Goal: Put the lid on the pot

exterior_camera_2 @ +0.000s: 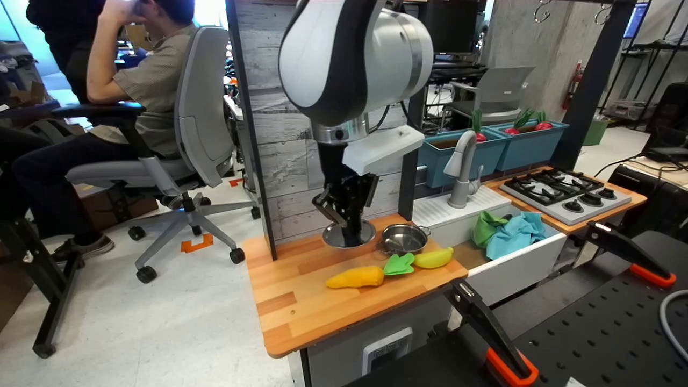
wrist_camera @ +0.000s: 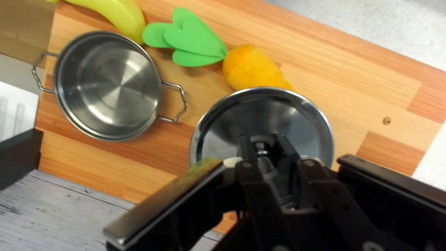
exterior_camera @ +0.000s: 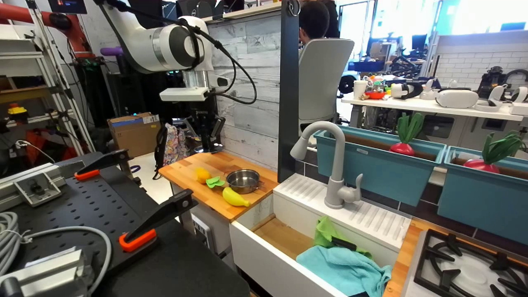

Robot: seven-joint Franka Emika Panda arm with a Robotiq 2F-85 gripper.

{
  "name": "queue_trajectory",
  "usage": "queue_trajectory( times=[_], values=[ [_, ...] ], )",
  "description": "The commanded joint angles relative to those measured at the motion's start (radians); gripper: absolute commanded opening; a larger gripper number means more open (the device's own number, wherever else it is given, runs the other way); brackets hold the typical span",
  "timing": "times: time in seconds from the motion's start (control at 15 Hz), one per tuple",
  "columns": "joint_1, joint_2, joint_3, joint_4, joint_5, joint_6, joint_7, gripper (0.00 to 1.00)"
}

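The pot (wrist_camera: 108, 85) is a shallow, shiny silver pot with wire handles. It stands upright and uncovered on the wooden counter, and shows in both exterior views (exterior_camera: 243, 181) (exterior_camera_2: 404, 239). The lid (wrist_camera: 223, 125) is a round, shiny silver disc. My gripper (wrist_camera: 263, 139) is shut on the lid's top at its middle; the fingers hide the knob. In an exterior view the gripper (exterior_camera_2: 352, 228) holds the lid (exterior_camera_2: 334, 236) roughly level above the counter, beside the pot and apart from it. In the wrist view the lid covers the tip of a toy carrot.
The orange toy carrot (exterior_camera_2: 357, 277) with green leaves (exterior_camera_2: 399, 264) and a yellow toy banana (exterior_camera_2: 434, 258) lie in front of the pot on the wooden counter (exterior_camera_2: 290, 317). A plank-patterned wall (exterior_camera: 253, 82) rises behind. A sink (exterior_camera: 268, 258) with a grey faucet (exterior_camera: 336, 173) adjoins the counter.
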Motion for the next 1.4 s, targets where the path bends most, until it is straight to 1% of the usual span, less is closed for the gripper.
queue_trajectory(
  times=[0.0, 0.2, 0.47, 0.73, 1.07, 1.33],
  values=[
    [-0.064, -0.059, -0.015, -0.081, -0.016, -0.014, -0.024, 0.05],
    [-0.11, -0.025, -0.039, -0.051, -0.02, -0.023, -0.045, 0.05],
    [-0.142, 0.023, -0.069, -0.012, -0.027, -0.006, -0.049, 0.05],
    [-0.174, 0.074, -0.069, 0.019, -0.017, 0.005, -0.064, 0.05],
    [-0.182, 0.143, -0.068, 0.082, -0.021, 0.011, -0.076, 0.05],
    [-0.157, 0.146, -0.081, 0.087, -0.028, 0.048, -0.05, 0.05]
  ],
)
